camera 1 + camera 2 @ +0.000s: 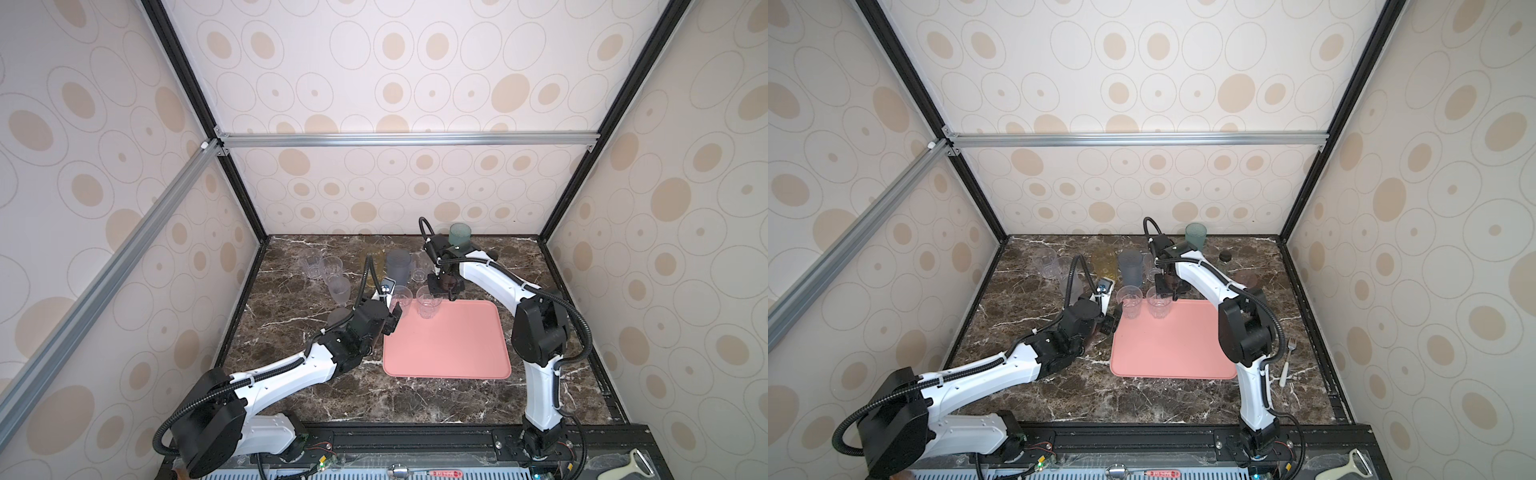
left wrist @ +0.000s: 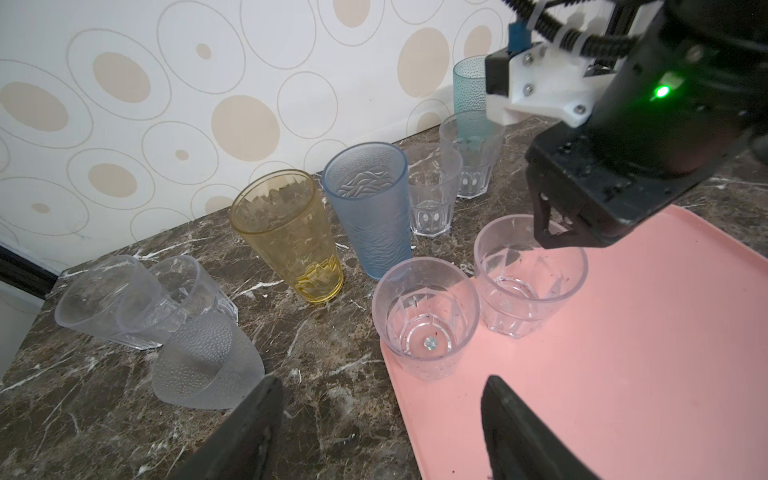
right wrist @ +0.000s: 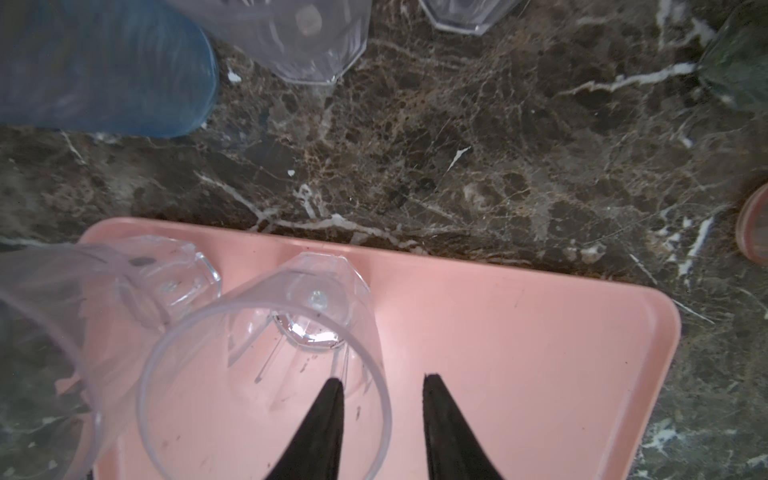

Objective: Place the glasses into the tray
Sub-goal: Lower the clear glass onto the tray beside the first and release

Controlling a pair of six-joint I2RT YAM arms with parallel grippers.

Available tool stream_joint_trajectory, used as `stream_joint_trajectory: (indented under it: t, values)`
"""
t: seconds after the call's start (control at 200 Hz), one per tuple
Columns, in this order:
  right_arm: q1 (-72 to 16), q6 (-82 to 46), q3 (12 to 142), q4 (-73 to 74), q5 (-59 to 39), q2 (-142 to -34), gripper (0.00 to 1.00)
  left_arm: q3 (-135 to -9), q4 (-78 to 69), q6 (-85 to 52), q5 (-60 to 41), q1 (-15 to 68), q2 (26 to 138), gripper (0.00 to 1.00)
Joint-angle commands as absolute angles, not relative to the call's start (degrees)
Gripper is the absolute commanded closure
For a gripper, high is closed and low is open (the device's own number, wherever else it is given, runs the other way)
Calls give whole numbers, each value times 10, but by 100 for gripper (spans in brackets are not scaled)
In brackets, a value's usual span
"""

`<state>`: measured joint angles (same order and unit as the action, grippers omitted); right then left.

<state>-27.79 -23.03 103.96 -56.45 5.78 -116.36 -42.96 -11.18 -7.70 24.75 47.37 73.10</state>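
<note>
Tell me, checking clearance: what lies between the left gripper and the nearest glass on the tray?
Nothing: just bare tray and table before the glass, left wrist view.

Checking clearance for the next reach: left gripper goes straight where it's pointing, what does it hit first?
Most likely the short clear faceted tumbler standing at the corner of the flat salmon-pink tray: it sits right ahead of the open left gripper. Depth is unclear from here.
</note>
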Motion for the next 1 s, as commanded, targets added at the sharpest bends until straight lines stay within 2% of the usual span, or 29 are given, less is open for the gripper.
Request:
stream_joint_trajectory:
  t: [0.0, 0.07, 0.175, 0.385, 0.54, 0.835, 0.995]
  values:
    - [-241, -258, 1049, -543, 51, -1104, 66, -464, -151, -72, 238, 468, 737, 24]
    - [-224, -280, 1030, -497, 62, -1092, 65, -466, -195, -53, 212, 468, 748, 24]
    - [-199, -311, 1026, -449, 60, -1102, 59, -472, -252, -13, 175, 472, 781, 22]
    - [-164, -340, 1117, -446, 41, -1198, 55, -514, -305, 111, 131, 474, 867, 16]
    - [-143, -343, 1201, -462, 12, -1274, 55, -550, -319, 140, 131, 475, 912, 12]
    - [-139, -347, 1274, -472, 6, -1357, 62, -597, -278, 137, 138, 475, 958, 1]
    - [-139, -343, 1303, -480, 3, -1385, 68, -592, -276, 136, 139, 475, 956, 1]
